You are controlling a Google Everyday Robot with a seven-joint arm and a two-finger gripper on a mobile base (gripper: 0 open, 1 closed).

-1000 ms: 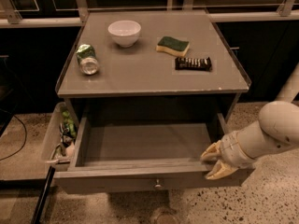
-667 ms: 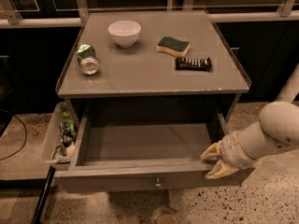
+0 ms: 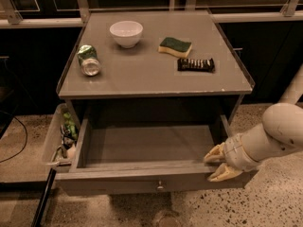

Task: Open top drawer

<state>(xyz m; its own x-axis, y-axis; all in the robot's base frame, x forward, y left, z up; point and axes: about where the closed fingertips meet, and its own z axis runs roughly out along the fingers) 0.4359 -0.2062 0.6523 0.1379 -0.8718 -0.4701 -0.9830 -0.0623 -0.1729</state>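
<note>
Down at the right end of the drawer front, the gripper point(image 3: 211, 167) is hanging with its jaws standing apart. One pale finger point(image 3: 215, 153) is lying over the inner side of the front's upper edge and the other over the outer side, so the edge is sitting in the gap between them. Whether they are pressing on it cannot be told. Behind them a thick white arm point(image 3: 274, 134) is reaching in from the right side of the view.

The top drawer point(image 3: 142, 148) is standing pulled well out from under the grey cabinet top point(image 3: 151, 79), showing its flat grey floor. Its small round knob point(image 3: 160, 185) is sitting at the middle of the front panel, well apart from the gripper.

On the cabinet top, a white bowl point(image 3: 126, 33) is standing upright near the back, and a crushed green can point(image 3: 88, 60) is lying on its side toward the left. A green and yellow sponge point(image 3: 175, 47) is resting to the right of the bowl, with a dark wrapped bar point(image 3: 196, 64) just in front of it.

Against the cabinet's left side a pale bin point(image 3: 50, 138) is holding small mixed items. Speckled floor point(image 3: 279, 200) is showing below.
</note>
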